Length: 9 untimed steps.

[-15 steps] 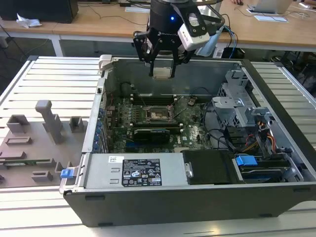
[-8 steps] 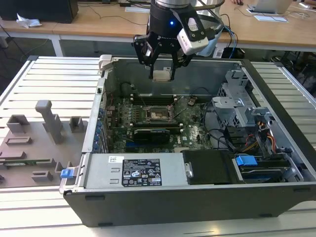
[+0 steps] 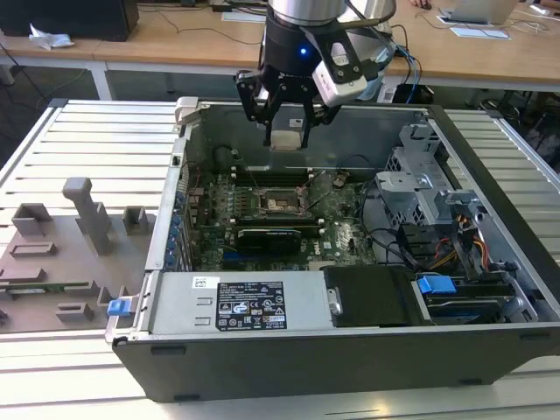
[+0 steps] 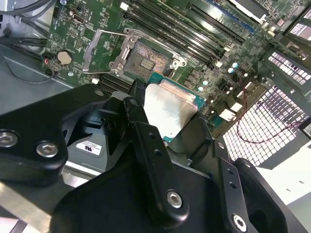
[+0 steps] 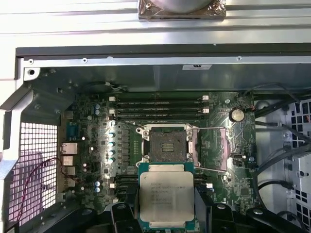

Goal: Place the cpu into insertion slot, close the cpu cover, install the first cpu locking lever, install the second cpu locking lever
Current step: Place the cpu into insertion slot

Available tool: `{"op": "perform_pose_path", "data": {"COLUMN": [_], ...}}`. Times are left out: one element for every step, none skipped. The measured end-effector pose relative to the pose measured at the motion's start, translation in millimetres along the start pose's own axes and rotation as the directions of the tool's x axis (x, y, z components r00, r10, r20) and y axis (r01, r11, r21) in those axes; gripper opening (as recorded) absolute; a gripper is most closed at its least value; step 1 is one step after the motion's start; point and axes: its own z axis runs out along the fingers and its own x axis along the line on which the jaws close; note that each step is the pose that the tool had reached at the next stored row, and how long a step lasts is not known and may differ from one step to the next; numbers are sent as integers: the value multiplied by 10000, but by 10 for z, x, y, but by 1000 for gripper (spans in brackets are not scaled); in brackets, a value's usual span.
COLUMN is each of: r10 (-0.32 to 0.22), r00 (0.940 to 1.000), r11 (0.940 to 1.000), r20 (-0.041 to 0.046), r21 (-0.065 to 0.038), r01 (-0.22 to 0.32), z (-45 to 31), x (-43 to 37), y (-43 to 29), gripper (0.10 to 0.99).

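The cpu (image 5: pixel 166 198) is gripped by its edges in the pincer (image 3: pixel 287 136) and is held in the air above the open computer case (image 3: pixel 350 367), clear of the insertion slot (image 5: pixel 166 145). The insertion slot is uncovered, with the cpu cover (image 5: pixel 212 148) swung open beside it.

The arm (image 3: pixel 302 22) points straight down, its hand (image 3: pixel 287 131) hanging with fingers (image 3: pixel 266 114) clamped on the cpu (image 3: pixel 286 141).
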Motion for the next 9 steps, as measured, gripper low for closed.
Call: {"op": "perform_pose_path", "data": {"r10": [0,0,0,0,-1,0,0,-1,0], "r00": [10000,10000,10000,10000,10000,10000,10000,10000,10000], "r11": [10000,10000,10000,10000,10000,10000,10000,10000,10000], "r20": [0,0,0,1,0,0,0,0,0], "r21": [0,0,0,-1,0,-1,-1,0,0], "r01": [0,0,0,0,1,0,0,1,0], "z": [5,10,18,27,33,38,44,49,56], "x": [0,0,0,-1,-1,-1,-1,-1,-1], "y": [0,-1,-2,-2,-3,-3,-4,-4,-5], "gripper": [541,541,541,541,541,541,541,541,541]}}
